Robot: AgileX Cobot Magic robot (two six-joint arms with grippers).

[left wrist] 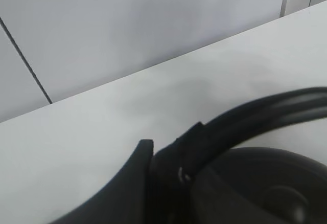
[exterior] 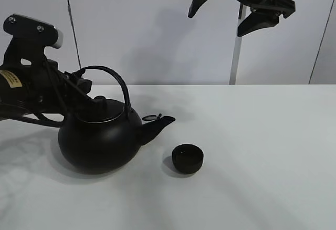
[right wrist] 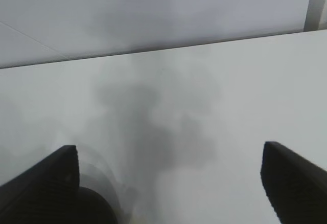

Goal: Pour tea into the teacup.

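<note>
A large round black kettle [exterior: 98, 136] with an arched handle [exterior: 113, 77] is held tipped back a little, not yet flat on the white table, spout pointing right. The small matte-black teacup [exterior: 188, 158] sits just right of and below the spout, apart from it. My left gripper [exterior: 83, 85] is at the left end of the handle. In the left wrist view one dark finger [left wrist: 134, 183] lies against the handle [left wrist: 245, 119], so it looks shut on it. My right gripper [exterior: 226, 12] hangs high above the table, open and empty, with its fingertips [right wrist: 48, 180] far apart.
The white table [exterior: 262, 151] ends at a pale wall behind. A grey vertical post [exterior: 237, 56] stands at the back under the right arm. A blurred dark shape [right wrist: 94, 208] shows at the edge of the right wrist view.
</note>
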